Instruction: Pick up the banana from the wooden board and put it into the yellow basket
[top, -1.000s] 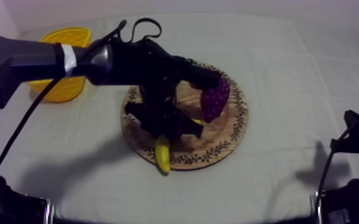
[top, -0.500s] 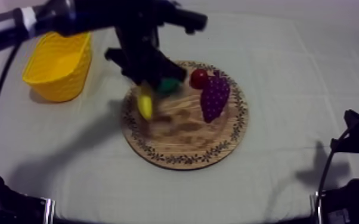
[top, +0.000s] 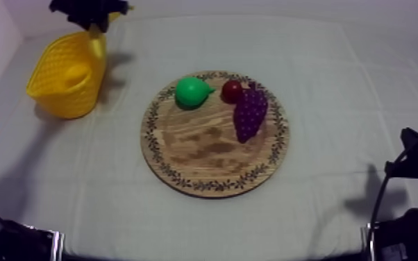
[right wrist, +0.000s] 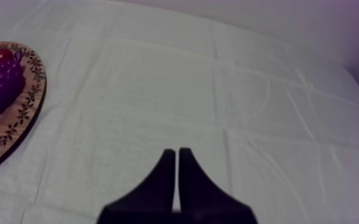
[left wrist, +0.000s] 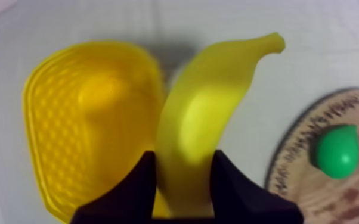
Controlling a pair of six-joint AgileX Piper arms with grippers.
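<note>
pinching the banana (left wrist: pixel 209 113) around its middle, my left gripper (left wrist: pixel 185 184) holds it in the air above the rim of the yellow basket (left wrist: pixel 80 137), at the table's (top: pixel 337 83) far left corner. my right gripper (right wrist: pixel 177 173), fingers pressed together on nothing, hovers near the table's right edge. the wooden board (top: pixel 215 186) mid-table carries a pear (top: pixel 189 91), a small red fruit (top: pixel 231 90) and grapes (top: pixel 250 112).
</note>
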